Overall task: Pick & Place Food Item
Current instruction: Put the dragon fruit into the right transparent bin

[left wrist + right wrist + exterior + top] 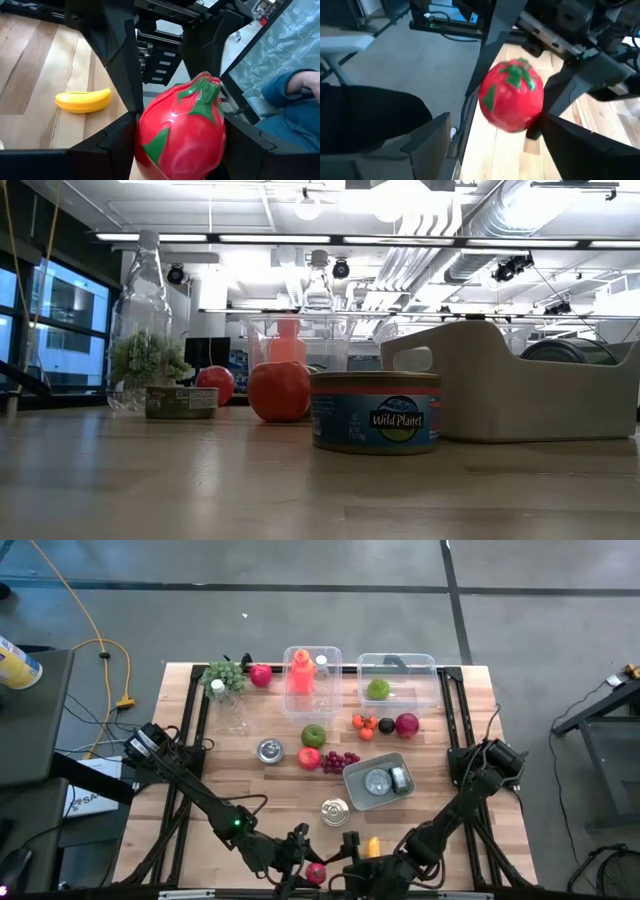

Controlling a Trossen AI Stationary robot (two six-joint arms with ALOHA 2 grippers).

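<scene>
A red toy dragon fruit with green scales is held up at the table's near edge, between the fingers of my left gripper. My right gripper is open just to the right of it. Its fingers stand apart, short of the fruit, and touch nothing. A yellow toy banana lies flat on the wood beside the right gripper. The low view shows neither gripper. My left gripper pinches the dragon fruit between its two fingers, one on each side of its round body. The green-tipped end points away from the wrist. Its underside is clear of the table.
Farther in stand a tuna can, a grey tray holding cans, apples, grapes, small tomatoes and two clear bins at the far edge. A person's blue sleeve shows beyond the near edge.
</scene>
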